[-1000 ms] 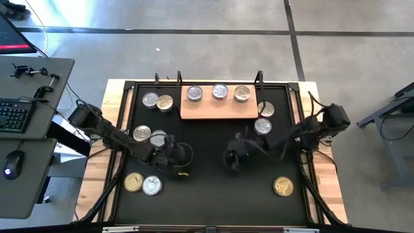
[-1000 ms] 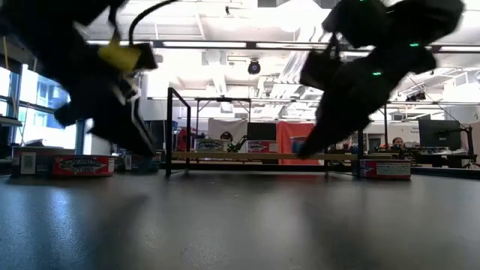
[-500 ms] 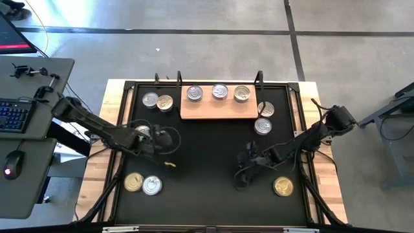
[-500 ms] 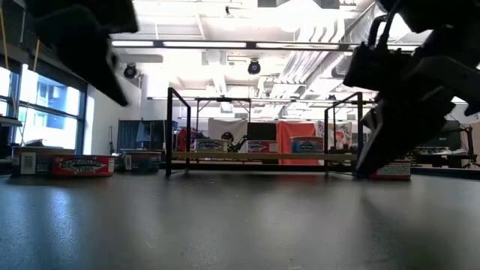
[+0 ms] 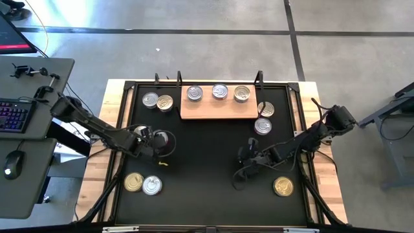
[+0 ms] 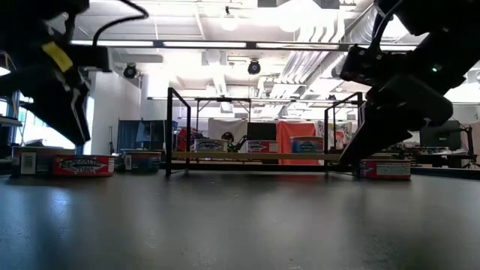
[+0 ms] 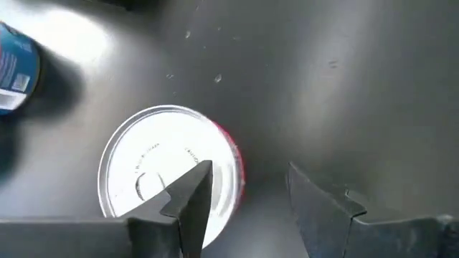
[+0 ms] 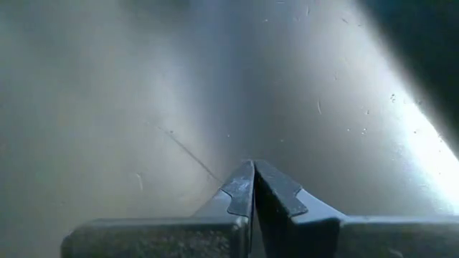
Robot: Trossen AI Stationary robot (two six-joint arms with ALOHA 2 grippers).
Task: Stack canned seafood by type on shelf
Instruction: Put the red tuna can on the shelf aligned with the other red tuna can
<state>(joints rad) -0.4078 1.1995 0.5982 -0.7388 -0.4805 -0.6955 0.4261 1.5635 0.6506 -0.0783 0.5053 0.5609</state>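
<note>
1. Black mat (image 5: 207,188) covers the table top, and tins lie scattered across it: at the front left a gold-lidded tin (image 5: 133,182) sits just beside a silver-lidded tin (image 5: 152,186).
2. Left gripper (image 5: 163,144) reaches in low from the left edge, arm stretched nearly flat over the mat. In its wrist view the fingers (image 7: 188,201) stand parted, one of them over the lid of a silver tin with a red side (image 7: 168,168), gripping nothing.
3. Farther back on the left, two more tins (image 5: 158,101) rest side by side, one silver, one gold.
4. Pale wooden shelf (image 5: 220,108) lies at the back centre and carries three tins (image 5: 218,92) in a single row, well apart from each other.
5. Just right of the shelf, two silver tins (image 5: 263,118) sit one in front of the other.
6. Right gripper (image 5: 242,176) hangs low over bare mat at centre right, arm angled in from the right edge, its fingers (image 8: 244,188) pressed together on nothing.
7. A lone gold tin (image 5: 283,187) sits at the front right, near that gripper.
</note>
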